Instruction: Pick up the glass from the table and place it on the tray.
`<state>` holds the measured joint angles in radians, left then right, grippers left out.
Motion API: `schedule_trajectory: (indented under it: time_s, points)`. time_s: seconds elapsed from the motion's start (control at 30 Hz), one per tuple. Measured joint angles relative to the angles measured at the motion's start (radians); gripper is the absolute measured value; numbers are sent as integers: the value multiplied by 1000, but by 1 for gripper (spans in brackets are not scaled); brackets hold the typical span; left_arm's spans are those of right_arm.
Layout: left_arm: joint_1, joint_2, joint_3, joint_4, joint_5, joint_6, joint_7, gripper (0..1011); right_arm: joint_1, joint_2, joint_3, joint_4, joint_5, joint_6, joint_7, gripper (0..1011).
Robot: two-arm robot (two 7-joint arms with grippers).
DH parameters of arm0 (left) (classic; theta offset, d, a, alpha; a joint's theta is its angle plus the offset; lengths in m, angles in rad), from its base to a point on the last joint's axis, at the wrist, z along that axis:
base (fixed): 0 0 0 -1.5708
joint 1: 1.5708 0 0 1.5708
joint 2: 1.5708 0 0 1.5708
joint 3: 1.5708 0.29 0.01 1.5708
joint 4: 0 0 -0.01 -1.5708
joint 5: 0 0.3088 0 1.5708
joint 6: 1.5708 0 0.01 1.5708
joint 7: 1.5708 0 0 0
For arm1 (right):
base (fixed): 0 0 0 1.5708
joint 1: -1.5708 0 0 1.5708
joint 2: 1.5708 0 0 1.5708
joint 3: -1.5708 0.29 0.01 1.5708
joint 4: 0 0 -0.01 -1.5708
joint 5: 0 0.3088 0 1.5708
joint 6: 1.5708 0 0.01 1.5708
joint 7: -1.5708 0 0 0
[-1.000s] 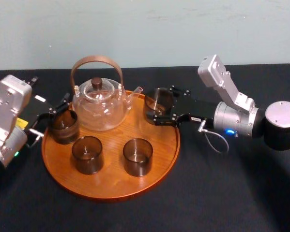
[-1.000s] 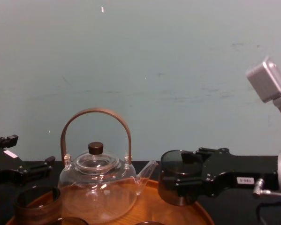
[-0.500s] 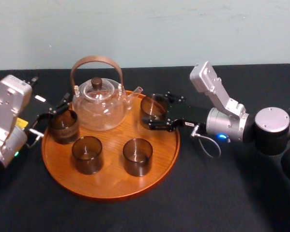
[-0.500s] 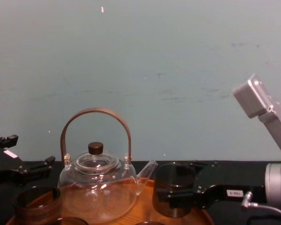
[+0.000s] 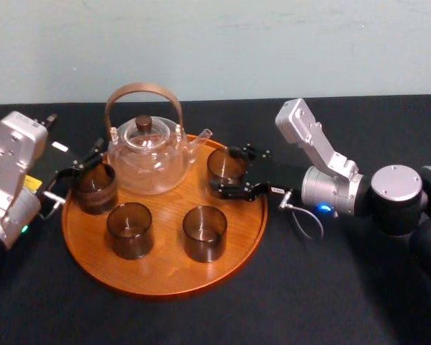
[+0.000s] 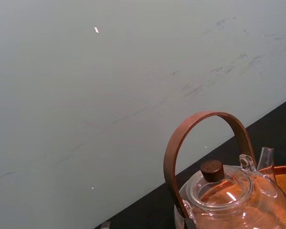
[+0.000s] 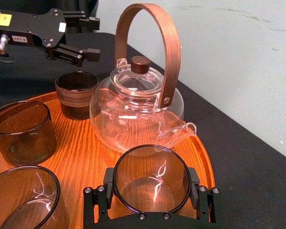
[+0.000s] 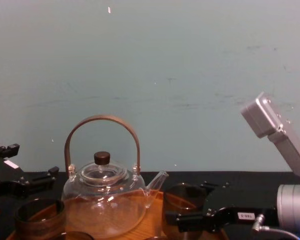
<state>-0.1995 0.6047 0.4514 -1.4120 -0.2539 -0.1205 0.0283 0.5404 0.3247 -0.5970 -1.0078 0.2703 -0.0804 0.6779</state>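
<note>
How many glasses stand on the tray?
3 glasses on the tray: one left, beside the left gripper; two in front; a fourth is held just above it by the right gripper, near the teapot.

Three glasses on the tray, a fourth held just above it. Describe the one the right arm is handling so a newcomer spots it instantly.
Start at the round wooden tray, glass teapot at its back. Follow the teapot's spout to the tray's right rear: the smoky glass there is it. Alone among its neighbours, it is gripped in the right claw; the left claw idles at the tray's left edge.
</note>
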Motion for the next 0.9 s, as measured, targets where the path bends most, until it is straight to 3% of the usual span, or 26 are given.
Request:
schedule_trajectory:
  time_s: [0.9]
  points:
    - [0,0,0,0,0,0,0,1001,3,-26,1,48,-31,-1,-7,916]
